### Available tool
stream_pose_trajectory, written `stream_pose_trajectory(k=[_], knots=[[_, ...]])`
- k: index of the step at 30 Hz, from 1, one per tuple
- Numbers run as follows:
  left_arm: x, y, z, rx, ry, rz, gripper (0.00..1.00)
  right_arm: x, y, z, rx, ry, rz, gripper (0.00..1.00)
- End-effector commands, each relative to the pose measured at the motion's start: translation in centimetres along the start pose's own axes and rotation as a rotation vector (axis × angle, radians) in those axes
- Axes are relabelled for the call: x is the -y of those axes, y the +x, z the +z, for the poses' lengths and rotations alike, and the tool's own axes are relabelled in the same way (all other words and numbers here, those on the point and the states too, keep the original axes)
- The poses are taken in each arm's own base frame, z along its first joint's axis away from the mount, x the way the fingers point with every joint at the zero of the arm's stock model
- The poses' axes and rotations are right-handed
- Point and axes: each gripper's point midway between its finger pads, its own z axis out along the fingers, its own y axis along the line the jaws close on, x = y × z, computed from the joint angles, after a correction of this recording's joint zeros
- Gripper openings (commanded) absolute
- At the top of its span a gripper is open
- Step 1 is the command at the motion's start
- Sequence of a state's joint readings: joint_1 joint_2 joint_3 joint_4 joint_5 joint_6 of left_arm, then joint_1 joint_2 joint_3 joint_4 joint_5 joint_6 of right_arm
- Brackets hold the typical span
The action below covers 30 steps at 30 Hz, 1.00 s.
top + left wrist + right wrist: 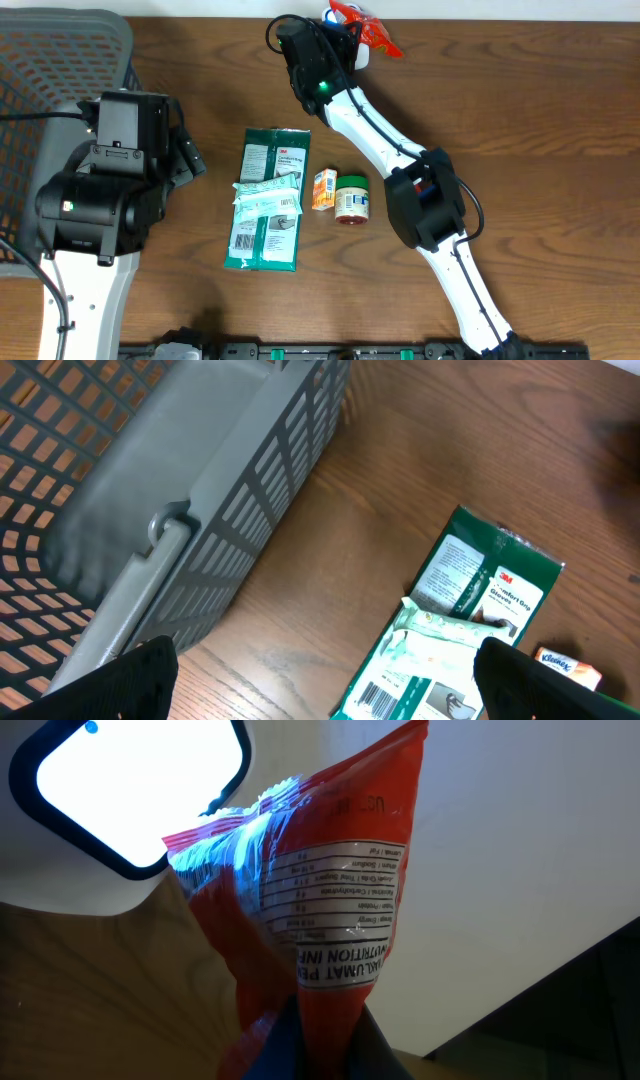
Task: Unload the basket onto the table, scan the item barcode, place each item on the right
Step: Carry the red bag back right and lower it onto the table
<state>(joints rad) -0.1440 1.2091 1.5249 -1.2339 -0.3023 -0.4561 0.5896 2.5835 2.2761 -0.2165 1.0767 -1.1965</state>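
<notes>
Dark wood table point(520, 120), robot's side first. Left gripper point(188, 152) hangs jaws wide, holding nothing, between the grey basket point(60, 40) and the item pile; looks parked out of the way, ready for whichever item comes next.

Mid-table: green 3M pack point(268, 160) flat, a pale pouch point(265, 195) lying across it, barcode label up. Small orange box point(324, 188) and a jar point(351, 197) touch each other just right of the pack. Probably the queue waiting for scanning.

Far edge: right gripper point(300, 1045) is clamped on the bottom edge of the red packet point(330, 890), holding it upright just beside the scanner point(130, 790), whose window is lit. Pinching low leaves the printed faces clear. Nutrition panel faces the wrist camera; barcode not visible, so can't tell whether it faces the window. May need a rotate.
</notes>
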Motion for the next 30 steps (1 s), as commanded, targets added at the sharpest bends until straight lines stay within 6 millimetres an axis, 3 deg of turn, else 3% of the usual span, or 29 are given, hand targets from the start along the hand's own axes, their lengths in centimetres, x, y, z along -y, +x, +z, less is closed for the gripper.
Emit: stream_pose_trajectory(k=[1, 8, 14, 17, 20, 25, 26, 30], knots=[[-0.5, -0.2, -0.1, 0.011, -0.021, -0.006, 0.95, 1.0, 0.9, 0.0, -0.046, 0.024, 0.002, 0.01], [-0.5, -0.3, -0.1, 0.012, -0.021, -0.006, 0.95, 1.7, 1.6, 0.4, -0.061, 0.028, 0.037, 0.01], [-0.5, -0.3, -0.1, 0.012, -0.021, -0.006, 0.95, 7.9, 4.0, -2.0, -0.057, 0.050, 0.147, 0.01], [-0.5, -0.2, -0.1, 0.011, -0.020, -0.006, 0.95, 11.5, 7.3, -3.4, -0.076, 0.036, 0.228, 0.01], [-0.5, -0.2, -0.1, 0.011, -0.021, -0.006, 0.95, 13.5, 11.1, -4.8, -0.074, -0.039, 0.329, 0.01], [-0.5, -0.2, -0.1, 0.011, -0.021, -0.006, 0.95, 13.4, 16.4, -6.9, 0.028, -0.355, 0.476, 0.01], [-0.5, -0.3, -0.1, 0.012, -0.021, -0.006, 0.95, 13.2, 19.2, -7.3, 0.047, -0.489, 0.562, 0.02], [-0.5, -0.2, -0.1, 0.011, -0.020, -0.006, 0.95, 12.3, 25.3, -6.7, -0.001, -0.696, 0.738, 0.04]])
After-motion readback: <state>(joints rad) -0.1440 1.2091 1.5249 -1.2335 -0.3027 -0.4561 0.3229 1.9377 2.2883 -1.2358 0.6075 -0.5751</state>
